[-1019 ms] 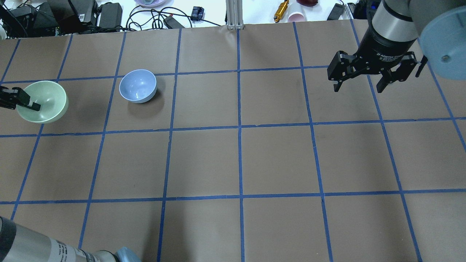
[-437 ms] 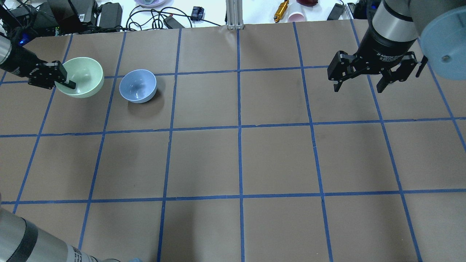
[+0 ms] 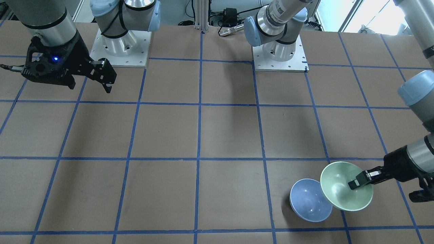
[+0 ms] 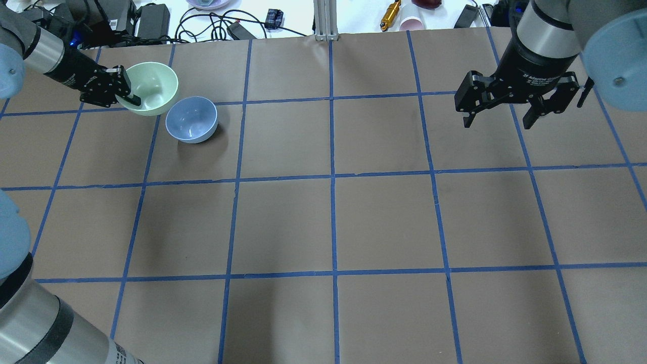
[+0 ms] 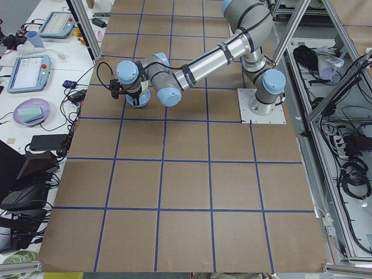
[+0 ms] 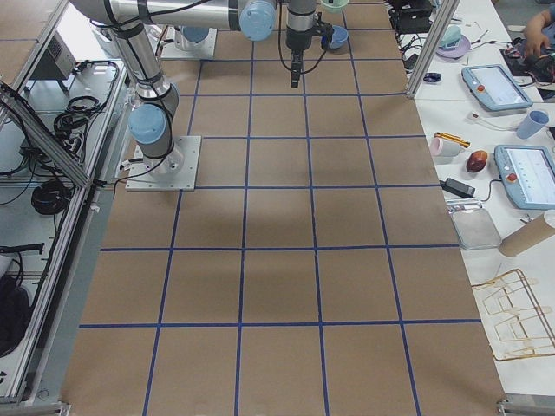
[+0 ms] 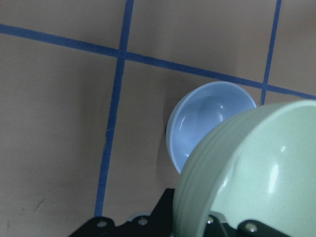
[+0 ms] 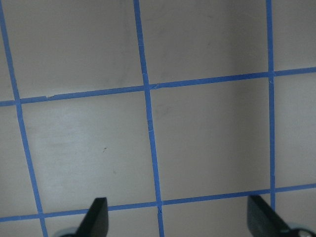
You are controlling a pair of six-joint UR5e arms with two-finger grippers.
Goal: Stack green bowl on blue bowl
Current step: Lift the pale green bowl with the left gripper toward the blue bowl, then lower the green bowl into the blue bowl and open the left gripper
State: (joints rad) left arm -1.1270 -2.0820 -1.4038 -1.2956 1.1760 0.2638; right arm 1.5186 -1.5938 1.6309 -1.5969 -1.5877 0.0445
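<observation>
left hand (image 4: pixel 128 96) grips green bowl (image 4: pixel 157 83) rim, beside blue bowl (image 4: pixel 192 120).

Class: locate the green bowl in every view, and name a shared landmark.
Front-facing: green bowl lower right.
Overhead: bowl upper left.
Exterior left: bowl upper left, mostly hidden.
Exterior right: bowl at top edge.
Left wrist: bowl lower right.
Right wrist: not in it.
Landmark: blue bowl beside it.

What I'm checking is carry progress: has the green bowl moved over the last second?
Yes. In the overhead view the green bowl, held by the left tool, moved right and toward the far edge, closing on the stationary blue bowl.
</observation>
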